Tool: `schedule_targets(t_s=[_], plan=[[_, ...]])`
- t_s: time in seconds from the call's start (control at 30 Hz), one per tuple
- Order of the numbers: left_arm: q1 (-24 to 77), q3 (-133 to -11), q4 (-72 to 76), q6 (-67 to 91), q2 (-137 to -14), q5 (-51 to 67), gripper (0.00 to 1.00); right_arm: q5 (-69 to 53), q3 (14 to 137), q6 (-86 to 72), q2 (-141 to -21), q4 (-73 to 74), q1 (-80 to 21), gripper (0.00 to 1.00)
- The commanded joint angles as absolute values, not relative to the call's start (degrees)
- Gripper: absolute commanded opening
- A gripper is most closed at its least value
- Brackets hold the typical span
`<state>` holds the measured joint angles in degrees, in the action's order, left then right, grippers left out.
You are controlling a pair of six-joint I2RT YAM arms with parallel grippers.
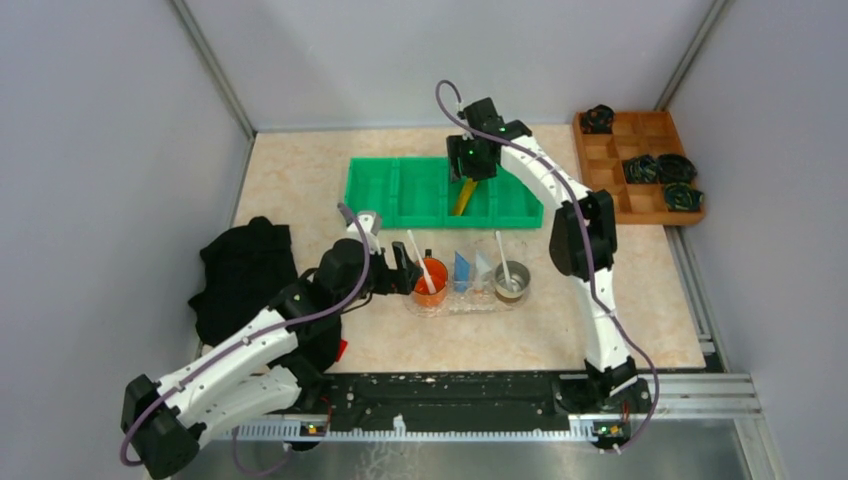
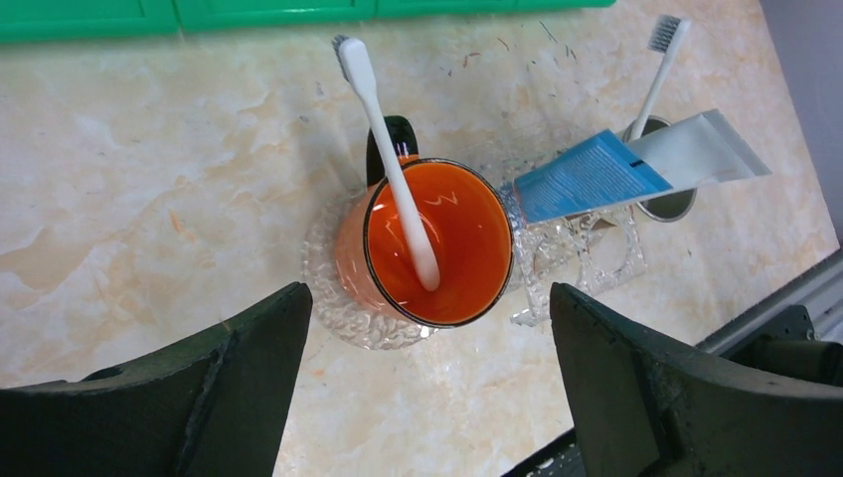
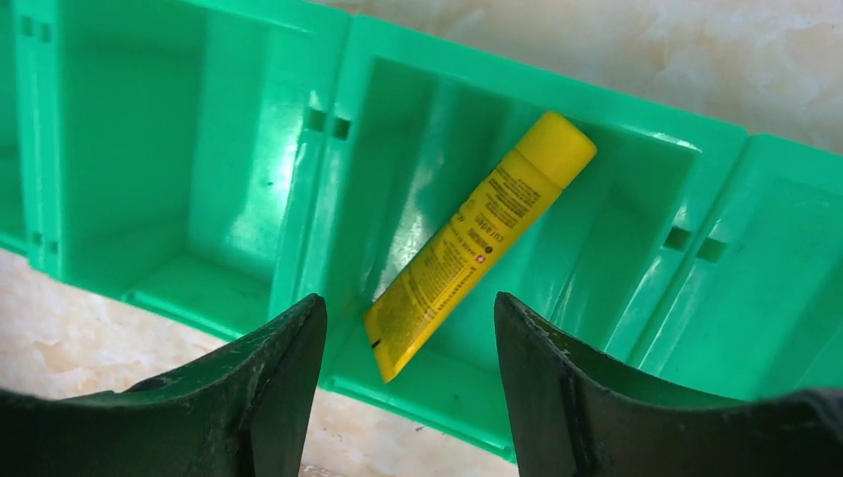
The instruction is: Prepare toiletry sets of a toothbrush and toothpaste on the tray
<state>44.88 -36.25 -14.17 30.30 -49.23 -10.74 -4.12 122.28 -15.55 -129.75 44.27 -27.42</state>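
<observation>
The clear tray [image 1: 495,300] holds three cups in a row. A white toothbrush [image 2: 388,159] stands in the orange cup [image 2: 467,248] at the left. The blue toothpaste [image 2: 587,177] and the white toothpaste [image 2: 701,149] lean in the clear middle glass. The second toothbrush [image 2: 658,70] stands in the metal cup [image 1: 511,284]. My left gripper [image 2: 427,343] is open and empty, just left of the orange cup. The yellow toothpaste [image 3: 477,238] lies slanted in a compartment of the green bin [image 3: 199,169]. My right gripper [image 3: 410,328] is open, above the tube's flat end.
A black cloth [image 1: 245,275] lies at the left beside my left arm. A brown wooden compartmented box [image 1: 640,165] with black items stands at the back right. Grey walls close in the table on three sides.
</observation>
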Motion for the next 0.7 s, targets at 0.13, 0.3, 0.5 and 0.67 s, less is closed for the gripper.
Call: schedule_targets(t_s=[0.13, 0.3, 0.5, 0.67], plan=[[44.95, -34.1, -11.26, 30.15, -49.61, -4.61, 0.95, -3.34, 134.02, -17.44, -135.03, 53.11, -26.35, 0.56], [44.91, -33.93, -9.79, 29.95, -50.76, -3.73, 0.95, -3.37, 127.49, -18.5, -133.45, 50.75, -26.45, 0.53], [44.93, -33.31, -8.66, 29.88, -51.78, -3.52, 0.95, -3.06, 119.31, -17.37, -130.17, 49.17, -27.27, 0.52], [44.91, -33.22, -8.56, 29.93, -51.87, -3.84, 0.95, -3.5, 114.43, -17.02, -128.08, 47.39, -27.77, 0.52]])
